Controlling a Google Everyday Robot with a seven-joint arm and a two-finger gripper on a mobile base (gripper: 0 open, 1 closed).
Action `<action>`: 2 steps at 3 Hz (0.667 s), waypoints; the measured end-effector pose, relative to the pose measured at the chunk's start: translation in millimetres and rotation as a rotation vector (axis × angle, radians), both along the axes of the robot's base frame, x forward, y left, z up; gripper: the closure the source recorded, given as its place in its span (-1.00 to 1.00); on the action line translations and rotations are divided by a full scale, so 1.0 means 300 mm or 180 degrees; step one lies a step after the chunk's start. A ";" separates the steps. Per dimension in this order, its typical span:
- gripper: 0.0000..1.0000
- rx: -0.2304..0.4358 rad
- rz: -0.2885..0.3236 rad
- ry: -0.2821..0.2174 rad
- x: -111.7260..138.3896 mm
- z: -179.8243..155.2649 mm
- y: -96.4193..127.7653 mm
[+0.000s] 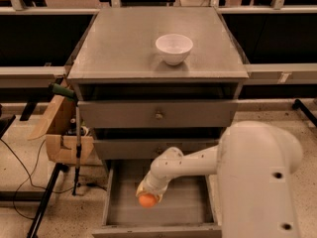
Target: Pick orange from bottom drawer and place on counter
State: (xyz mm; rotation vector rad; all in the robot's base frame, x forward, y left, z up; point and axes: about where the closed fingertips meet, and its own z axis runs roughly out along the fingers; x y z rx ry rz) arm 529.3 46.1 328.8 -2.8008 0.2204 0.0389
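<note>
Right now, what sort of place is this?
Probably a robotics lab or workshop: bare grey drawer cabinet, speckled floor with loose cables, cardboard box. The gripper holds the orange over the bottom drawer.

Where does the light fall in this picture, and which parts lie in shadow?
Camera view: light from above lies evenly on the counter, with no strong glare. The white bowl casts a soft shadow at its foot. The recess under the counter's rim is dark. The bottom drawer is dim inside, and there the gripper holds the orange, which stands out bright.
</note>
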 end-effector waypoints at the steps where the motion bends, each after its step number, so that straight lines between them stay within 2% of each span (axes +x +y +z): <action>1: 1.00 -0.0244 0.0162 -0.0089 0.007 0.301 -0.056; 2: 1.00 -0.0487 0.0301 -0.0192 0.043 0.590 -0.062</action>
